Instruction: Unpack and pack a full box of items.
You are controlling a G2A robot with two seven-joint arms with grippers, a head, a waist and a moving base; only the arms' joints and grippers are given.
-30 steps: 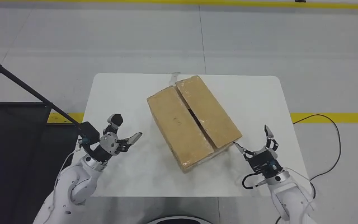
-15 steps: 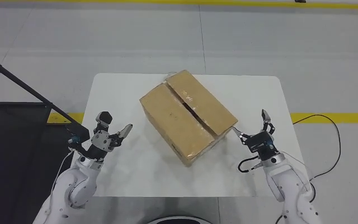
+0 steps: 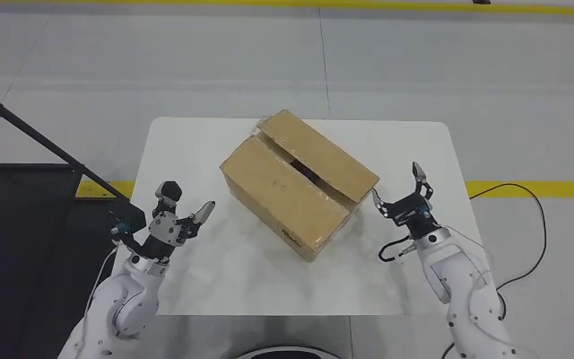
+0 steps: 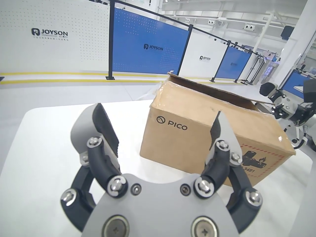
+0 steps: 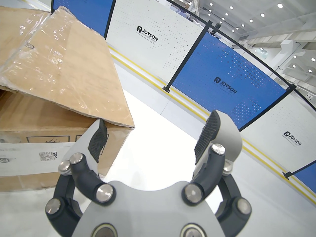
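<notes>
On the table (image 3: 224, 287) sits a box (image 3: 285, 199) — flaps (image 3: 316, 161) ajar, contents hidden.

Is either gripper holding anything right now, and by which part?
Nothing is held. The left gripper is open, short of the cardboard box. The right gripper is open at the corner of its lifted flap, not closed on it.

A white table (image 3: 224, 278) stands on grey floor marked with yellow lines (image 3: 560, 188).
</notes>
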